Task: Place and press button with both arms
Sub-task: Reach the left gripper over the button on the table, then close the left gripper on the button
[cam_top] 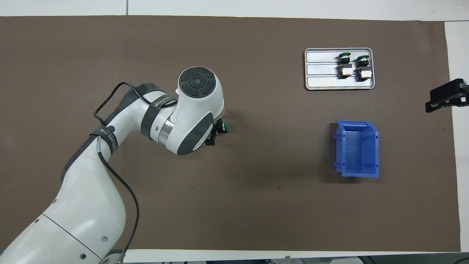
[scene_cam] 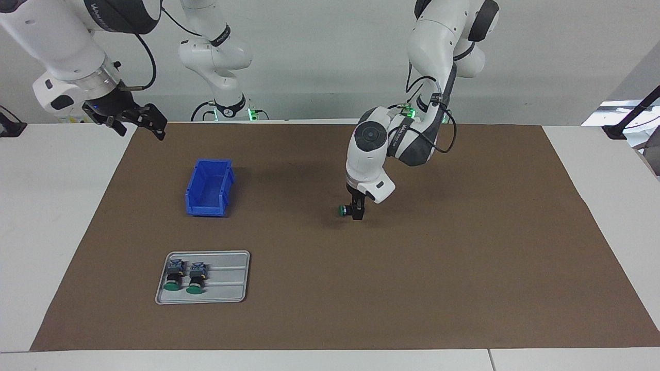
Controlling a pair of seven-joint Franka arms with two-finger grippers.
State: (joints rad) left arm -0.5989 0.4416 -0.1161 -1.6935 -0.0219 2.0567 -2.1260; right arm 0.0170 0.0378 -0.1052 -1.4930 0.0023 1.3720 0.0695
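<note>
Here, line by line:

Tray: a silver ribbed tray (scene_cam: 234, 281) lies on the mat toward the right arm's end of the table, well apart from the left gripper (scene_cam: 356, 212). It holds two green-capped push-buttons (scene_cam: 173, 275) (scene_cam: 196, 278) side by side on their sides, caps pointing away from the robots, both at the tray's end toward the right arm.

Bin: a blue plastic bin (scene_cam: 210, 187) stands nearer to the robots than the tray, between the two grippers; its inside shows only bare blue floor.

Third button: the button (scene_cam: 342, 209) is at the left gripper's fingertips, lying sideways, green cap pointing toward the bin.

Left gripper: lowered to the middle of the mat, pointing straight down, its fingers either side of the button's black body. Whether the fingers press it or stand just beside it cannot be told, nor whether the button rests on the mat.

Right gripper: the right gripper (scene_cam: 135, 120) hangs raised over the mat's edge at the right arm's end, fingers spread apart, holding nothing; that arm waits.

Surface: a brown mat (scene_cam: 464, 268) covers most of a white table (scene_cam: 56, 216); a pale wall rises past the robots' bases.

Edges and room: around the left gripper the mat is bare on every side, with wide open brown surface toward the left arm's end. White table strips border the mat at both ends.
</note>
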